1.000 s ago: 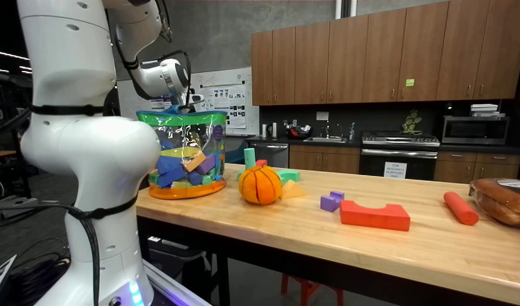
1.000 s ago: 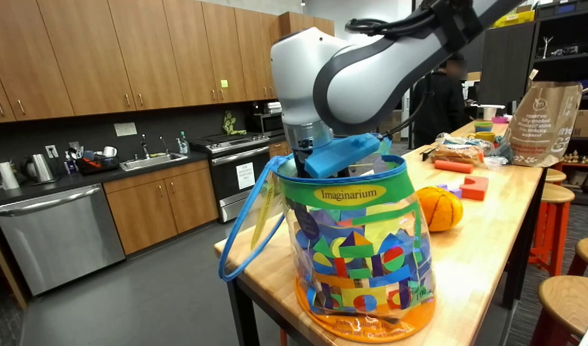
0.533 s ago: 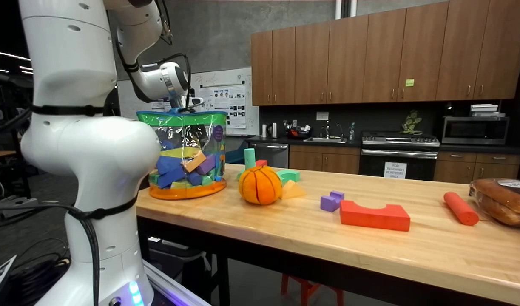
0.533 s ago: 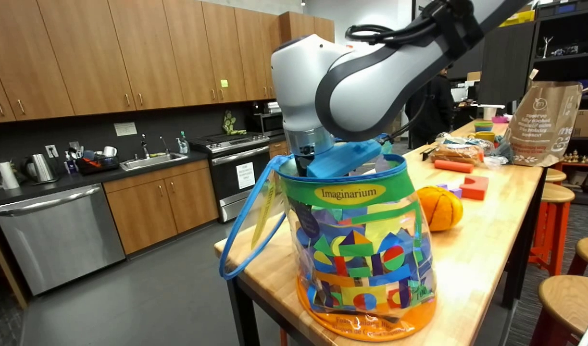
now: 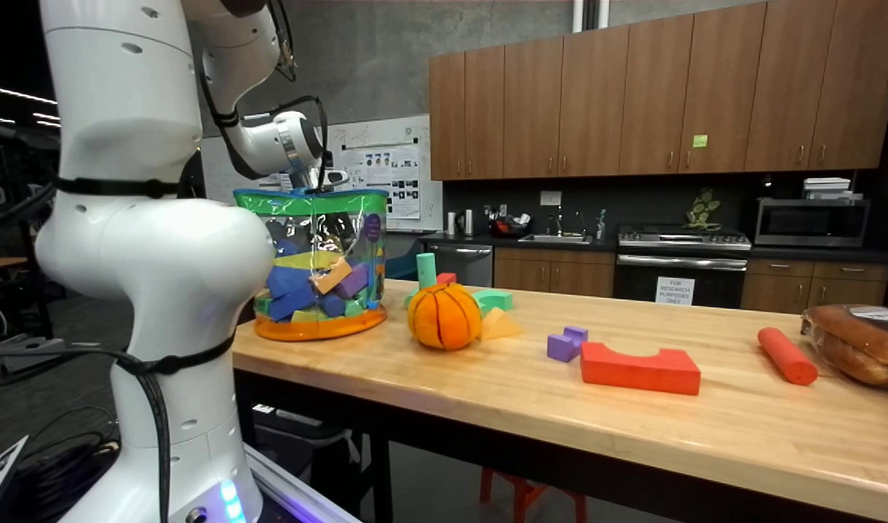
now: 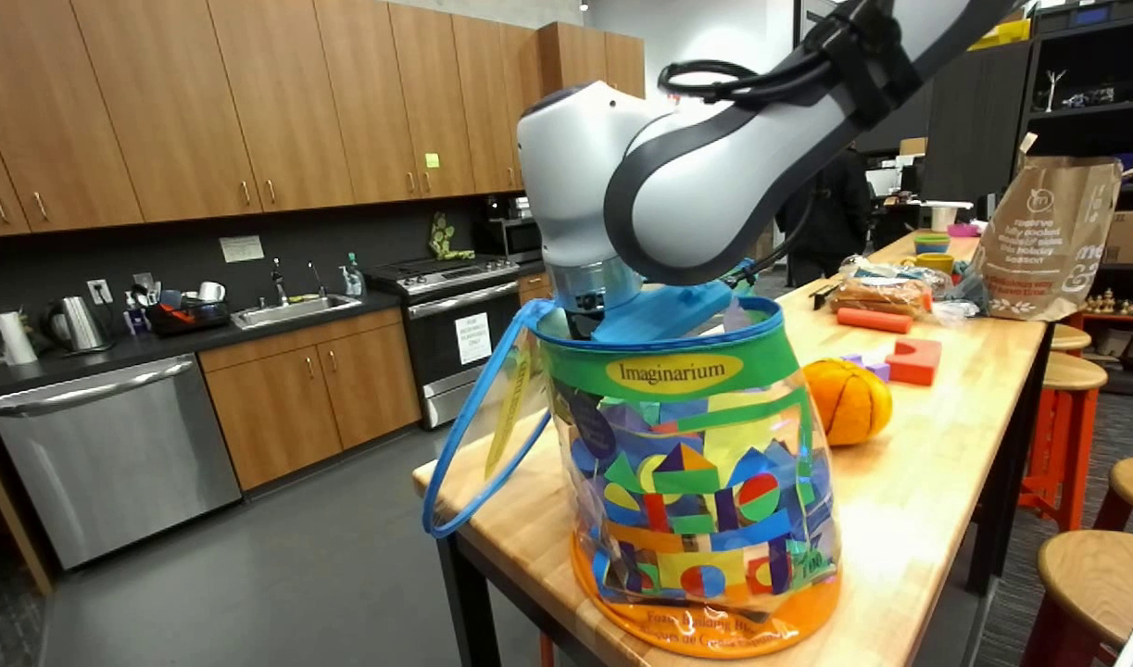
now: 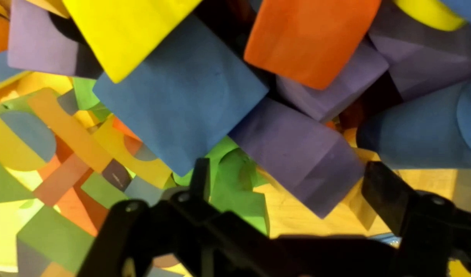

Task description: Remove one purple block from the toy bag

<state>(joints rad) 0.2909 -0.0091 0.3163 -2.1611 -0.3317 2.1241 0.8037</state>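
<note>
The toy bag, see-through with a green top band, stands on the table in both exterior views (image 5: pixel 313 205) (image 6: pixel 566 366). My gripper reaches down through its open top, so the fingers are hidden in both exterior views. In the wrist view my gripper (image 7: pixel 287 173) is open, its fingers wide apart. A purple block (image 7: pixel 293 142) shows between and just beyond the fingertips, with its lower corner pointing into the gap. I cannot tell whether the right finger touches it. Other purple blocks lie further up, partly under an orange block (image 7: pixel 312 38). A purple block (image 5: pixel 353 280) also shows through the bag's wall.
A blue block (image 7: pixel 181 92), a yellow block (image 7: pixel 127 30) and a green block (image 7: pixel 239 196) crowd the gripper inside the bag. The orange pumpkin (image 5: pixel 444 317) stands beside the bag. A red block (image 5: pixel 640 369) and a small purple piece (image 5: pixel 565 344) lie further along the table.
The wrist and gripper have moved lower into the bag over the last second. The bag has barely moved, and the things on the table have not moved.
</note>
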